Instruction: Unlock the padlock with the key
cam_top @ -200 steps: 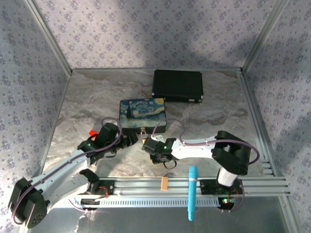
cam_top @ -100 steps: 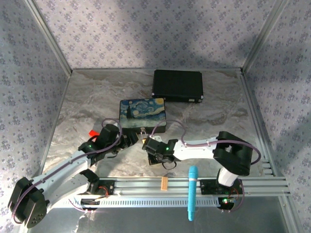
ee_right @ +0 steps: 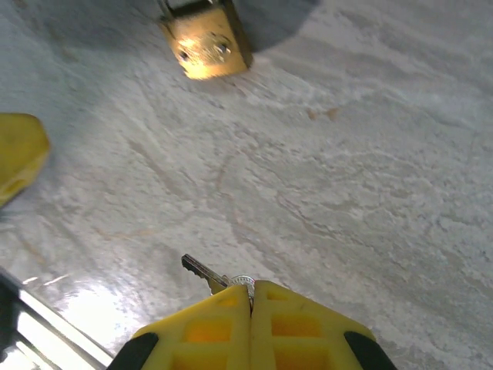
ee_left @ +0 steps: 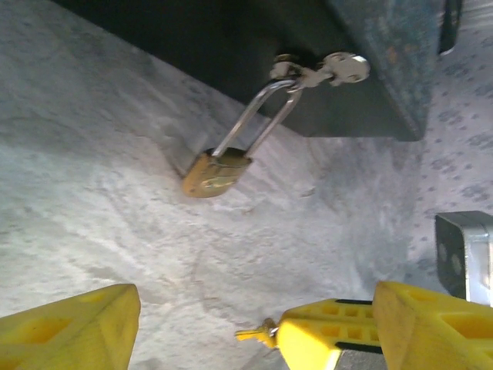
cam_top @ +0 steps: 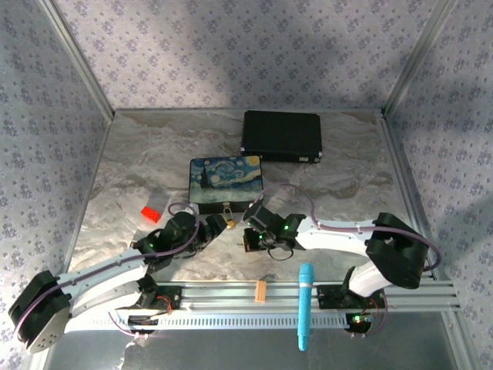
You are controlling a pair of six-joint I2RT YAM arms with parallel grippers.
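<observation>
Pinching the key by its head in the tightly closed right gripper, blade pointing out over the table, near but apart from the padlock. Leaving that padlock hanging by its shackle from the clasp of the painted box, brass body resting tilted on the table, and holding the left gripper wide and empty just beside it. Seemingly lining up, not yet inserting; next likely calling for steadying the brass body with the left fingers and aiming the blade at the keyhole.
</observation>
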